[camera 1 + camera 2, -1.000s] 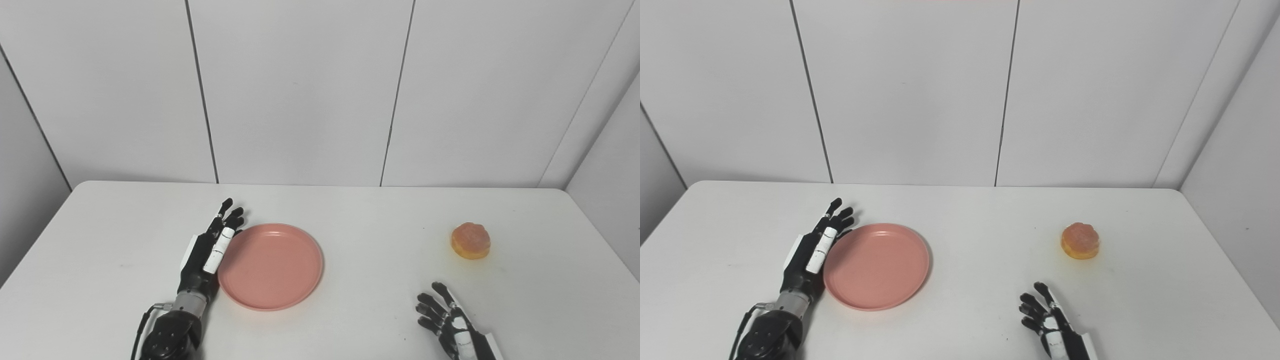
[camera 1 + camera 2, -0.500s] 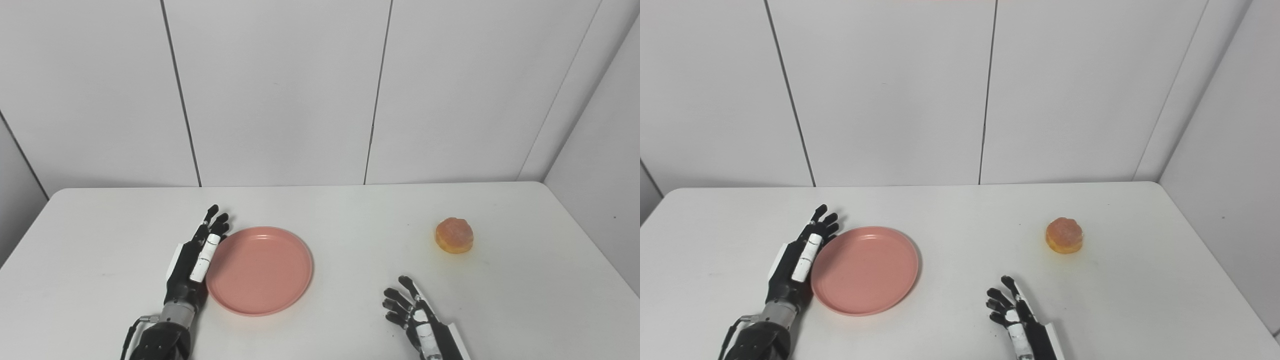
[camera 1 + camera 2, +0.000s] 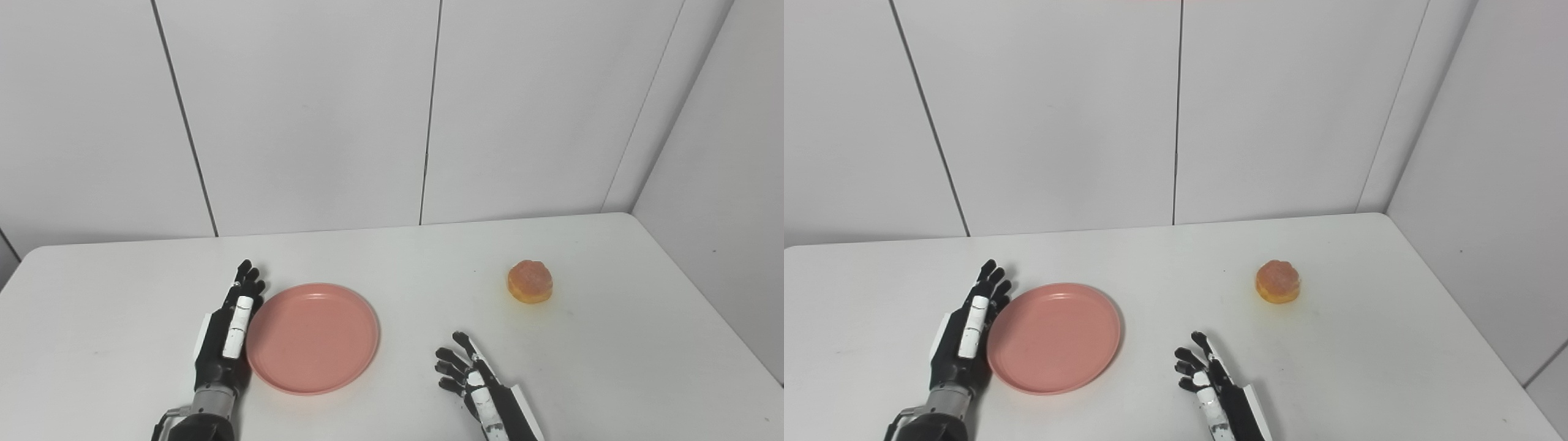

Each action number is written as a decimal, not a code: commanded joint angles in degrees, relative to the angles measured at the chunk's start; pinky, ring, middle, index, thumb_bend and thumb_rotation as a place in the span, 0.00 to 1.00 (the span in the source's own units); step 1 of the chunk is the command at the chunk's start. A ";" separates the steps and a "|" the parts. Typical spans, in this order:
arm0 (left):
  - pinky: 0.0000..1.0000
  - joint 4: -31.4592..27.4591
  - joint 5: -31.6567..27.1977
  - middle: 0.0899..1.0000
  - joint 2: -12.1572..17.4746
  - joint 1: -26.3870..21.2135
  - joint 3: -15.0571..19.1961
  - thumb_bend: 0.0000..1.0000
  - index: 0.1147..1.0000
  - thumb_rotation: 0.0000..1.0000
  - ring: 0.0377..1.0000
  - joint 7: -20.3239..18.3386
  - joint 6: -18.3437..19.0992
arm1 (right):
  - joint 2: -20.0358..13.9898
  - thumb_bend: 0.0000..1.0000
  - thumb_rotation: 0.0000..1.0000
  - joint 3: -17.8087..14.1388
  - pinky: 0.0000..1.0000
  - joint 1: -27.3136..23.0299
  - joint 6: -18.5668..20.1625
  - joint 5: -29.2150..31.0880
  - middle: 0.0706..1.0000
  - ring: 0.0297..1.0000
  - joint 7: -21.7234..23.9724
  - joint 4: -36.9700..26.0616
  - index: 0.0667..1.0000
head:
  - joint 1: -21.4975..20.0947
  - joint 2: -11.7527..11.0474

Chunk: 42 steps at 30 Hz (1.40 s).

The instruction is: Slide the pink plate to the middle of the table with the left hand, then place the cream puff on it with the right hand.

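Observation:
The pink plate [image 3: 312, 337] lies flat on the white table [image 3: 392, 257], left of the middle. My left hand [image 3: 229, 324] is open with its fingers stretched out. It lies edge-on along the plate's left rim and touches it. The cream puff [image 3: 530, 281], round and golden orange, sits on the table at the right, well apart from the plate. My right hand [image 3: 474, 386] is open with its fingers spread, low near the front edge, between the plate and the cream puff and holding nothing.
White wall panels [image 3: 306, 110] stand behind the table, and a side wall [image 3: 723, 184] runs along its right edge. Bare table surface [image 3: 441, 288] lies between the plate and the cream puff.
The whole picture has shifted left, so the camera has moved. My left hand stays against the plate's left rim, and the plate looks slightly nearer the cream puff. My right hand stays open.

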 commanded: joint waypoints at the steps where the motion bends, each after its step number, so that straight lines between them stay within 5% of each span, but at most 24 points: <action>1: 1.00 -1.37 -0.37 0.99 -0.18 -0.18 0.01 0.87 0.96 0.83 0.98 0.16 -0.03 | 0.33 0.92 0.99 0.76 0.81 -0.10 1.51 -0.44 0.85 0.85 0.74 -1.04 0.94 | -0.16 0.02; 6: 1.00 -2.91 -0.69 0.97 -0.63 0.46 0.10 0.85 0.94 0.84 0.96 0.62 1.61 | 0.33 0.87 0.95 0.02 0.82 0.46 0.11 -2.70 0.88 0.86 -0.76 -2.08 0.94 | 0.04 0.15; 12: 1.00 -4.33 -2.35 0.95 -0.88 0.39 0.80 0.89 0.93 0.80 0.96 0.54 4.22 | 1.61 0.88 0.96 -2.63 0.89 0.49 6.13 -1.76 0.90 0.90 -2.06 -9.45 0.94 | 0.40 -0.15; 16: 1.00 -4.65 -2.00 0.95 -0.95 0.33 0.61 0.90 0.93 0.81 0.96 0.41 4.54 | 0.18 0.94 0.86 -3.71 0.82 -1.50 9.41 -4.89 0.88 0.88 -1.78 -15.10 0.95 | 0.60 -0.46; 21: 1.00 -4.71 -2.13 0.94 -0.86 0.32 0.63 0.90 0.93 0.81 0.96 0.22 4.67 | -4.47 0.98 0.78 -4.36 0.78 -6.37 10.77 -14.44 0.89 0.84 -1.22 -19.33 0.97 | 0.21 -0.89; 31: 1.00 -5.63 -2.24 0.95 -0.89 0.37 0.74 0.88 0.93 0.80 0.96 0.28 5.98 | -15.84 1.00 0.54 -8.86 0.84 -18.45 18.02 -17.66 0.88 0.90 5.12 -20.71 0.89 | 0.25 -1.32; 37: 1.00 -5.93 -2.10 0.96 -1.37 0.38 1.16 0.88 0.91 0.78 0.95 1.00 6.34 | -23.01 1.00 0.51 -8.93 0.73 -24.71 22.32 -19.39 0.87 0.86 10.11 -18.82 0.90 | 0.44 -1.40; 42: 0.98 -6.30 -1.47 0.96 -1.30 0.49 0.80 0.89 0.91 0.80 0.95 1.31 6.43 | -28.72 1.00 0.53 -7.87 0.71 -28.70 19.94 -25.01 0.88 0.83 10.68 -12.45 0.90 | 0.75 -1.55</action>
